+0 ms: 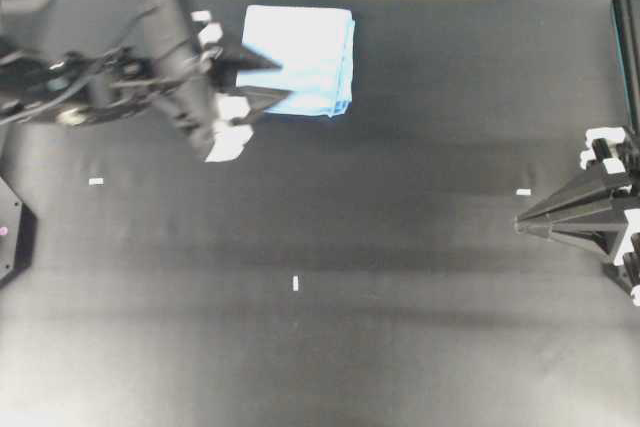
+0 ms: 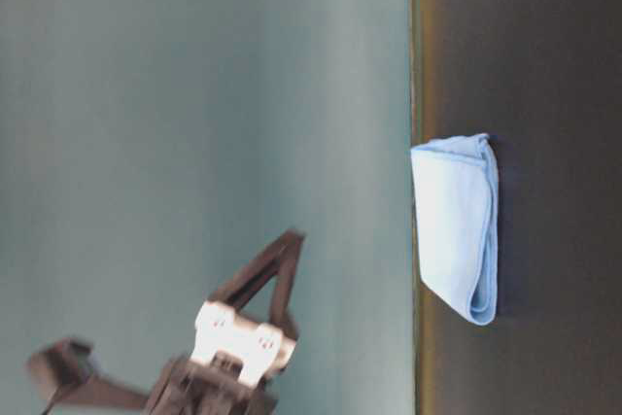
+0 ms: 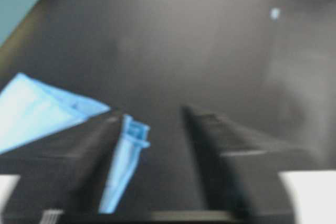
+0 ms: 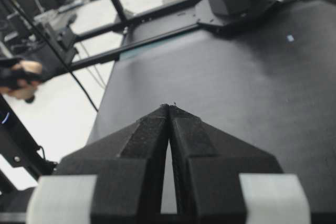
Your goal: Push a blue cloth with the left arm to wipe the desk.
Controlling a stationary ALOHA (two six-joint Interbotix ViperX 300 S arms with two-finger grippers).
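Here, pale sky-blue folded square cloth [image 1: 305, 59] at the matte black counter's [image 1: 400, 247] far teal-edged side, left black fingers [image 1: 262, 77] spread apart over its near edge, gripping nothing, right black fingers [image 1: 523, 222] pressed together, empty, small white tape marks [image 1: 295, 283] scattered well apart.

No text, label, brand, number or sign can be read in any of the views. The small white tape marks [image 1: 295, 283] on the desk [image 1: 400, 247] are blank, and the white patches on the grippers carry nothing legible.
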